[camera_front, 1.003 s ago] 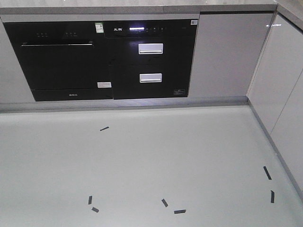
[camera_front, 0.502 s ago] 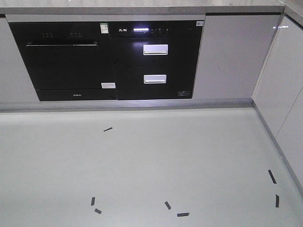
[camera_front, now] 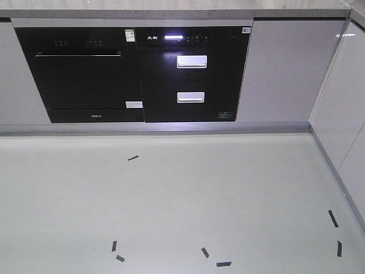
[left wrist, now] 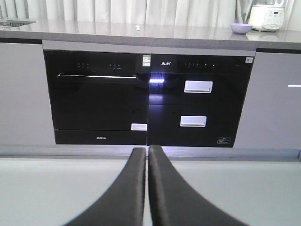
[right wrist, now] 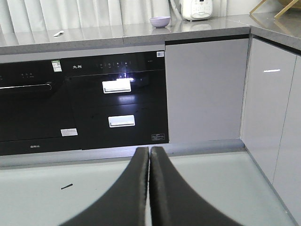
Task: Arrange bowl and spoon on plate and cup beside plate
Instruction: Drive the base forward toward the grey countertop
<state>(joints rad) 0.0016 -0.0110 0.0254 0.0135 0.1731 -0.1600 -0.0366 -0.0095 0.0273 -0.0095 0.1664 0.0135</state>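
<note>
With jaws pressed together, the left gripper point(left wrist: 146, 151) and right gripper point(right wrist: 149, 150) are seen empty. The bowl point(right wrist: 160, 21) and spoon point(right wrist: 59, 33) are seen on the countertop point(right wrist: 103, 34), upper frame; plate and cup are unseen. Approach is judged underway; closer positioning is needed.

Countertop point(right wrist: 117, 35) ahead of me: spoon point(right wrist: 58, 33) left, bowl point(right wrist: 160, 21) right, cooker point(right wrist: 199, 8) right of bowl. Below it: oven point(camera_front: 80, 74) left, drawer unit point(camera_front: 191, 74) adjoining right. Floor point(camera_front: 228, 188) before them.
</note>
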